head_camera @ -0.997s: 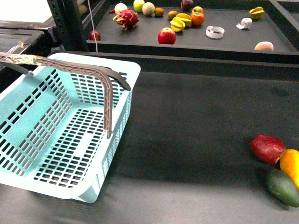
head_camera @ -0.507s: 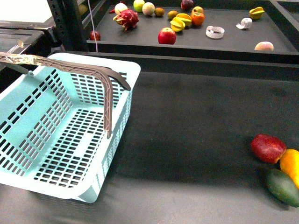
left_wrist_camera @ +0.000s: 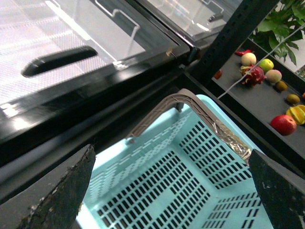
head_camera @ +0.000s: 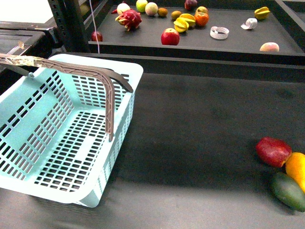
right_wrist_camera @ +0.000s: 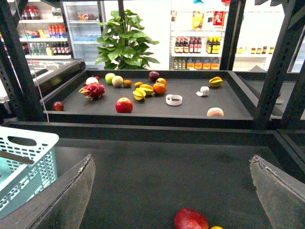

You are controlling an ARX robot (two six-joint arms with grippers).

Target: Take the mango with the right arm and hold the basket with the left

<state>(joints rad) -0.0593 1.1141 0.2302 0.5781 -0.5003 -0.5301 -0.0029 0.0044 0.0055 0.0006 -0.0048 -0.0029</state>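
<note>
— Mango (head_camera: 296, 170) loc?
— Far right of dark tabletop (head_camera: 200, 143), cut off by front view's edge. Sits btw dark red fruit (head_camera: 273, 151) and dark green fruit (head_camera: 289, 191), touching or nearly touching both. Well apart from basket (head_camera: 28, 109).
— Basket pos?
— Left side of same tabletop, upright, brown handles (head_camera: 108, 95) raised over its middle.
— Left gripper (left_wrist_camera: 169, 157)?
— Wide apart at the fingers (left_wrist_camera: 62, 191). Hangs short of basket, clear of rim and handle as far as wrist cam shows.
— Right gripper (right_wrist_camera: 171, 162)?
— Wide apart too. Hangs over tabletop, short of the fruit. Dark red fruit and a sliver of mango just visible to wrist cam.
— Bkgd?
— Black shelf tray (head_camera: 238, 40) behind tabletop, w/ dragon fruit (head_camera: 129, 19), red apple (head_camera: 170, 36) and other fruit scattered on it.
</note>
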